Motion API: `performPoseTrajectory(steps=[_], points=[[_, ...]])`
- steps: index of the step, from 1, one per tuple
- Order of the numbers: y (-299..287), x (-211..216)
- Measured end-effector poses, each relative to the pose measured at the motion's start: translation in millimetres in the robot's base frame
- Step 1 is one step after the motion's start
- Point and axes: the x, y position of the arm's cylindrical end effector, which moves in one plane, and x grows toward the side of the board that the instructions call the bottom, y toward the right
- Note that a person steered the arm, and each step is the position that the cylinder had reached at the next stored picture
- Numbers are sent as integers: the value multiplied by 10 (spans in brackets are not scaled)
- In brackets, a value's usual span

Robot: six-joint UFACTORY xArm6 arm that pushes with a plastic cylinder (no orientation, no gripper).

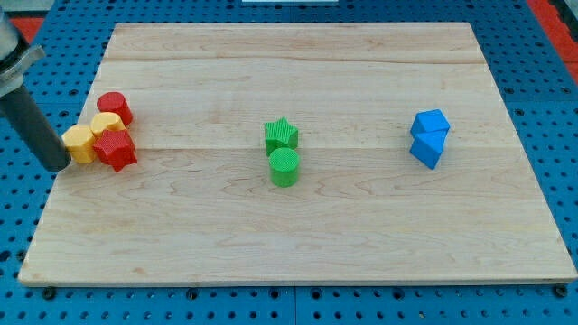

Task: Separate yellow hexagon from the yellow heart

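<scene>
The yellow hexagon (79, 143) lies near the board's left edge. The yellow heart (107, 124) sits just up and to the right of it, touching it. A red cylinder (115, 107) touches the heart from above, and a red star (116, 150) sits to the right of the hexagon, below the heart. My tip (58, 168) is at the board's left edge, just left of and slightly below the yellow hexagon, very close to it or touching it.
A green star (281, 134) and a green cylinder (284, 167) stand together at the board's middle. Two blue blocks (430, 137) sit together at the right. The wooden board (298, 235) lies on a blue pegboard table.
</scene>
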Motion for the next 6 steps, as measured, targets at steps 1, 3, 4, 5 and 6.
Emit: performPoseTrajectory(steps=[1, 3, 4, 5, 6], points=[[0, 10], [216, 10], [486, 10], [496, 14], [492, 315]])
